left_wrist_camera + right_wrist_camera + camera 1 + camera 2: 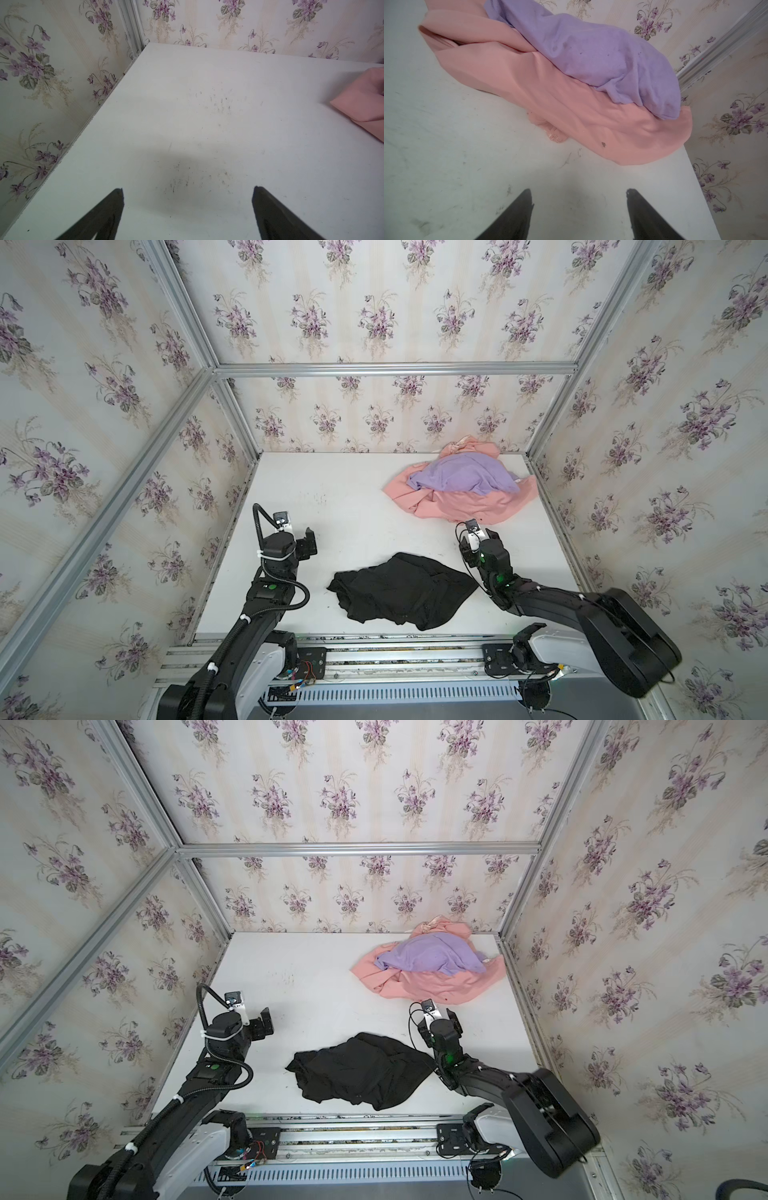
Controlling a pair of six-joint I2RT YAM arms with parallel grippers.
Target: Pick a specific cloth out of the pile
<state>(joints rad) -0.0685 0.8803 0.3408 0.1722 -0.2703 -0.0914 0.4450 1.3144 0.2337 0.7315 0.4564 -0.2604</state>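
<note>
The black cloth lies crumpled on the white table, front middle, between the two arms and apart from the pile. The pile sits at the back right: a lilac cloth on top of a larger salmon pink cloth. My left gripper hangs open over bare table, left of the black cloth. My right gripper is open and empty over bare table, just short of the pink cloth's near edge.
The white table is boxed in by flowered walls with aluminium posts on the left, back and right. A corner of the pink cloth shows in the left wrist view. The rail carrying both arm bases runs along the front.
</note>
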